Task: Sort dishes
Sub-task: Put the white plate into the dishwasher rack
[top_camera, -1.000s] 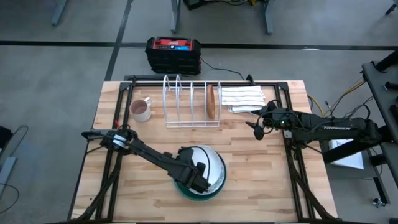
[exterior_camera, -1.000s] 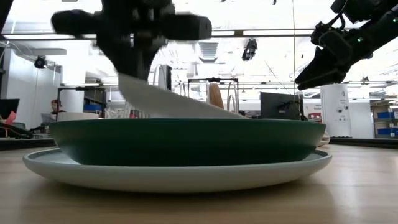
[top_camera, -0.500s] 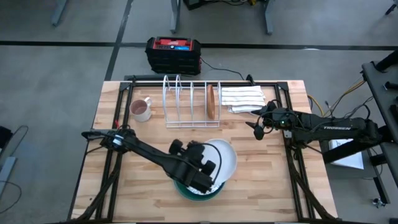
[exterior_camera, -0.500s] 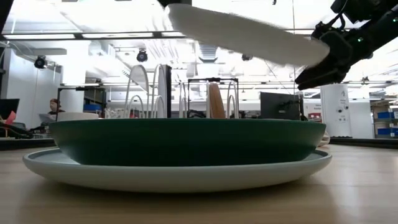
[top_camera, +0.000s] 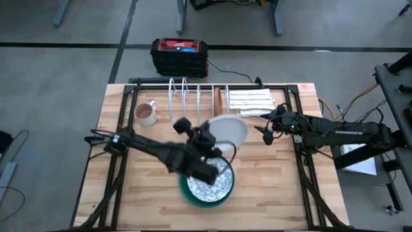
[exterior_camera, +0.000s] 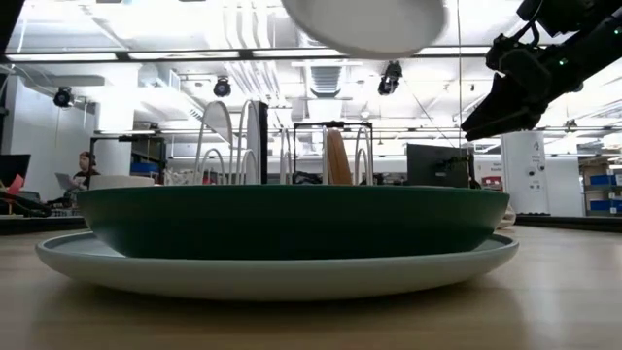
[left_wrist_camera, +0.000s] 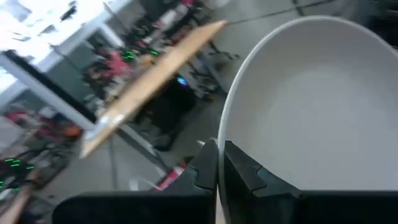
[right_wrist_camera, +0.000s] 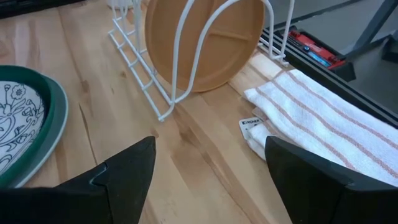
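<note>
So my left claw (top_camera: 215,149) is clamped tight on the rim of the white plate (top_camera: 226,131), holding it up in the air over the table (top_camera: 270,187); in the left wrist view my fingers (left_wrist_camera: 239,171) pinch the plate's edge and the pale inside of it fills most of what I see beyond them.

Right below and a bit behind my left claw sits the stack: the grey-speckled patterned plate (top_camera: 212,182) lies inside the dark green plate (top_camera: 193,198), and from the low view that green one rests on the pale mint plate (exterior_camera: 282,272); nothing else in there that I can make out.

Out past the lifted plate is the white wire rack (top_camera: 187,103); the small brown plate (top_camera: 219,105) stands upright in one of its slots at the end nearest my right claw, other slots look bare; the pinkish mug (top_camera: 145,114) stands by the rack's other end.

My right claw (top_camera: 267,132) hangs wide open and holding nothing, off to the side of the rack, just beside the striped cloth (top_camera: 251,102); the brown plate shows straight ahead of it.
</note>
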Tool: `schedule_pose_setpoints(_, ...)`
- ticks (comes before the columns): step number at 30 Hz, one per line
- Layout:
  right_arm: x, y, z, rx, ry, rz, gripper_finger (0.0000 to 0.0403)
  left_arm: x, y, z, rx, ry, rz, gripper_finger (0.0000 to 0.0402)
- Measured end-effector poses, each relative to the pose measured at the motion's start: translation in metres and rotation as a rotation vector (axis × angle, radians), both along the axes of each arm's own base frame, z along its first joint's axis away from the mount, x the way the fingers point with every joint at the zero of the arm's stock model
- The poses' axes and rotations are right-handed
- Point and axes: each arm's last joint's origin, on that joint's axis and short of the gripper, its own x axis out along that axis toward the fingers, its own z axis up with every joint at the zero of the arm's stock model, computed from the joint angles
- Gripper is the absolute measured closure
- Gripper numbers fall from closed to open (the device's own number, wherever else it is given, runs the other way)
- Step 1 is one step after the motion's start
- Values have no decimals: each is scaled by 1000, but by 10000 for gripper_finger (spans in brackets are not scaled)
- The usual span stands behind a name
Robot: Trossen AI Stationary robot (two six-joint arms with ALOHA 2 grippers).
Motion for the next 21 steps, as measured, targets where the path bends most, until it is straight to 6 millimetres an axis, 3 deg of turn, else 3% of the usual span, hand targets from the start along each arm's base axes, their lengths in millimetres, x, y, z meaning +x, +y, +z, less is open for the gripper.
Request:
schedule_pose_setpoints(11,0,0,0,3,0,-4,105,-13,93,41,93,112,190,401)
schedule_pose_setpoints(21,2,-1,-3,7,20,-4,106,-39,170,65,-24,109,343,401)
